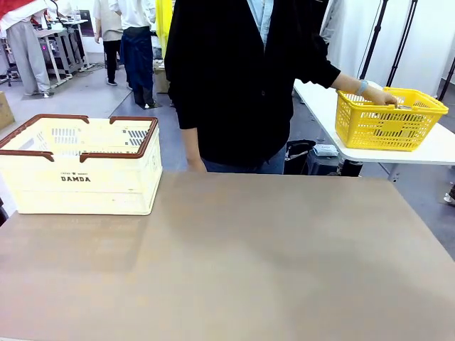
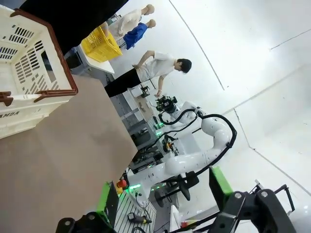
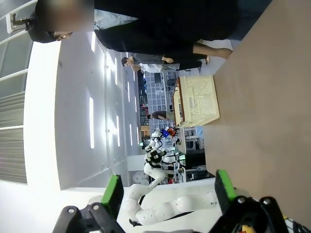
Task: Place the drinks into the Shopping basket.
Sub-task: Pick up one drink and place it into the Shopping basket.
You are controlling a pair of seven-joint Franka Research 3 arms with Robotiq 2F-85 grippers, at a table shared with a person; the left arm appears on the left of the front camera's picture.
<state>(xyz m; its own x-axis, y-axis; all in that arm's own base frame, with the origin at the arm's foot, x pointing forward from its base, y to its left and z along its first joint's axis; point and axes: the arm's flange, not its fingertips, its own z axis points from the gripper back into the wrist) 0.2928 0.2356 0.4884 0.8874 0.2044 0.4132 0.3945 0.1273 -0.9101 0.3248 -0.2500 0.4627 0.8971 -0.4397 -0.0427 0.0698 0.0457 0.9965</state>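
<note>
The Shopping basket (image 1: 79,165) is cream-white with a brown rim and "DAMDA" in black. It stands on the table's far left; I cannot see its inside. It also appears in the left wrist view (image 2: 29,92) and, far off, in the right wrist view (image 3: 197,99). The drinks are out of view. My left gripper (image 2: 163,194) is open, with air between its green pads and the table edge below. My right gripper (image 3: 167,194) is open too and holds nothing.
A person in a black top (image 1: 242,78) stands at the table's far side. One hand (image 1: 380,98) reaches into a yellow mesh basket (image 1: 387,124) on a white side table (image 1: 426,153) at the right. The brown tabletop (image 1: 270,256) lies bare in front of me.
</note>
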